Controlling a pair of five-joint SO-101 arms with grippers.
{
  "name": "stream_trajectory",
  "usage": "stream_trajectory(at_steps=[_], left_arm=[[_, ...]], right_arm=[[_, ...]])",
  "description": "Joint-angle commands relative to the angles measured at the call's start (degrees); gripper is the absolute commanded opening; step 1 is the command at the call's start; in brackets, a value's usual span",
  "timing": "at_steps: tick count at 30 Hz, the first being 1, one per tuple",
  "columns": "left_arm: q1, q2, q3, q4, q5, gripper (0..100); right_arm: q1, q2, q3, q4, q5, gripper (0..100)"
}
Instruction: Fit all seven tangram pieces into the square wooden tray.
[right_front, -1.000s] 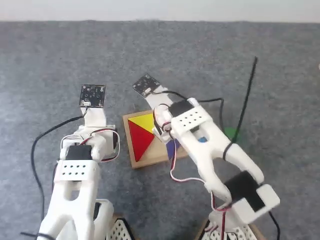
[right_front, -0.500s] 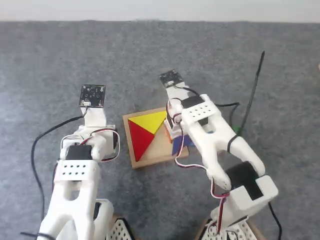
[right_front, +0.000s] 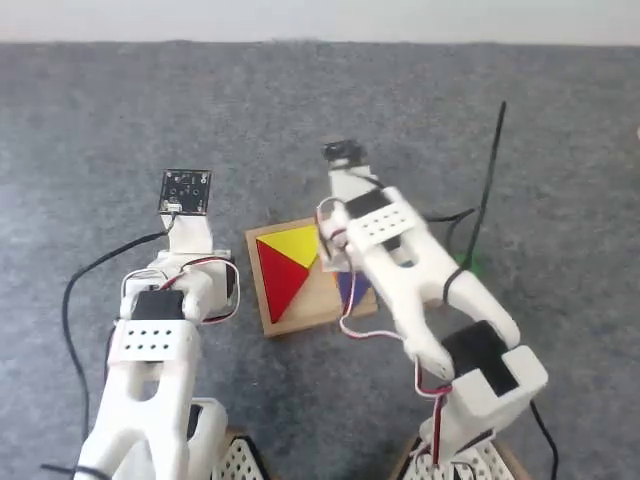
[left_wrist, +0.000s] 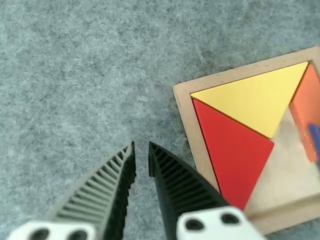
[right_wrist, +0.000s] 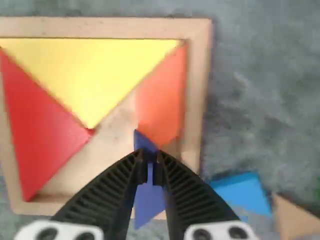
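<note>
The square wooden tray (right_wrist: 197, 90) holds a yellow triangle (right_wrist: 92, 75), a red triangle (right_wrist: 37, 125) and an orange parallelogram (right_wrist: 162, 107) along its right side. My right gripper (right_wrist: 148, 156) hangs over the tray's near right part, shut on a dark blue piece (right_wrist: 147, 197) that points down at the bare wood beside the orange parallelogram. In the high view the blue piece (right_front: 348, 288) peeks out under the right arm. My left gripper (left_wrist: 141, 146) is over the carpet left of the tray (left_wrist: 184, 125), slightly open with nothing in it.
A light blue triangle (right_wrist: 237, 192) and a tan piece (right_wrist: 295, 217) lie on the grey carpet just right of the tray. A green piece (right_front: 465, 265) shows beyond the right arm, near a black cable (right_front: 490, 170).
The right arm swung its wrist to the right over the tray's right side, then settled slightly left, still with the dark blue piece. The left arm has not moved.
</note>
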Motion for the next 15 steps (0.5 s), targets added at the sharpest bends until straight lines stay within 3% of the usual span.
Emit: stream_trajectory(at_steps=[1,3,7,11,15], left_arm=[[0.0,-1.1,-1.0,0.5,-0.9,5],[0.0,-1.1,-1.0,0.5,-0.9,5],[0.0,-1.1,-1.1,1.1,-0.9,5],[0.0,-1.4,-1.1,1.4,-1.0,5],[0.0,-1.5,-1.1,1.5,-1.0,5]], right_arm=[[4.2,-0.6,-6.5,5.8,3.7,4.3],[4.6,-0.6,-9.1,10.1,10.5,4.3],[2.9,-0.6,-12.4,16.0,36.0,4.7],[3.3,-1.5,-15.0,19.4,47.1,4.8],[6.9,-4.4,-11.5,21.1,69.4,12.0]])
